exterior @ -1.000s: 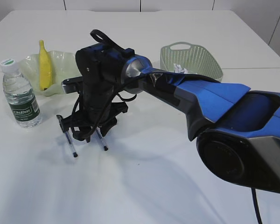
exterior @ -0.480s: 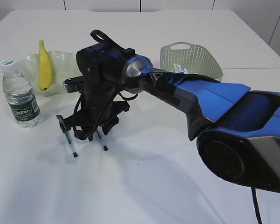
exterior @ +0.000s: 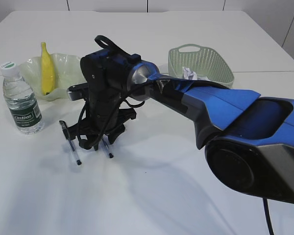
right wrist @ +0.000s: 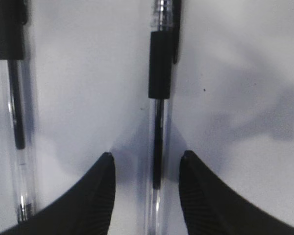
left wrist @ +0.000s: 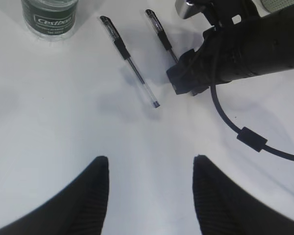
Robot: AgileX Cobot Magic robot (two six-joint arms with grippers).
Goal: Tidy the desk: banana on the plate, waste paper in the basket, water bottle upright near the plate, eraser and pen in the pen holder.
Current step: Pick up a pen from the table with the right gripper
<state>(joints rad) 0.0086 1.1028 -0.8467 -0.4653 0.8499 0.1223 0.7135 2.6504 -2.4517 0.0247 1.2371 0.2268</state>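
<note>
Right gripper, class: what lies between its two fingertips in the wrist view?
In the right wrist view, one pen lies lengthwise on the table between the open right gripper fingertips, not yet clamped. A second pen lies outside them, to the left.

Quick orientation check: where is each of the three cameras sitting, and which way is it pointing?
Exterior: raised at the table's front, slanting down at the right arm, bottle and basket.
Left wrist: above the table, looking down past open fingers.
Right wrist: low, straight down; fingertips straddle a pen.
Shared: both pens show in every view.
</note>
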